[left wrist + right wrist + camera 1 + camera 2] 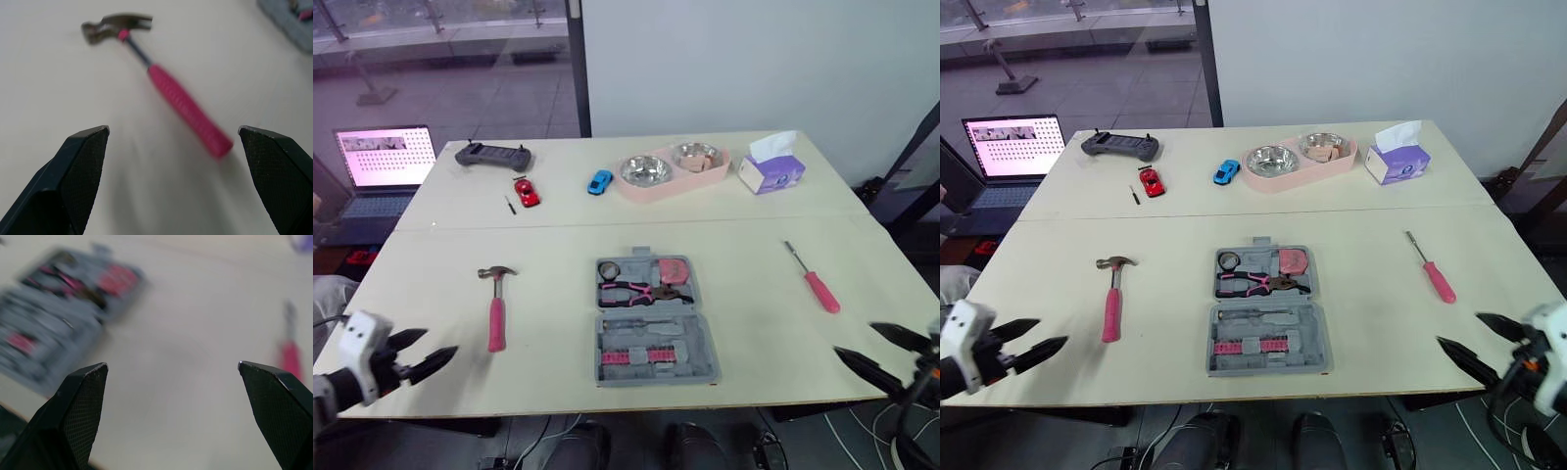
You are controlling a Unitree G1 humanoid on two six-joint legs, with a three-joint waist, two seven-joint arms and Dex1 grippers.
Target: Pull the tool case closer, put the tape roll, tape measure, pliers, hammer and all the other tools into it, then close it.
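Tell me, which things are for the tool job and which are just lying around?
For the job: tool case, hammer, screwdriver, pliers already in the case.
Just lying about: game controller, red toy car, blue toy car, pink bowl tray, tissue box, laptop.

tool case (658, 370) grey – pink inserts | hammer (496, 318) pink grip | screwdriver (820, 291) pink handle | tissue box (771, 174) purple

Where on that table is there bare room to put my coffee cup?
Bare tabletop lies between the hammer and the open tool case, and another stretch between the case and the screwdriver. The far edge is crowded: controller, red toy car, blue toy car, pink bowl tray, tissue box.
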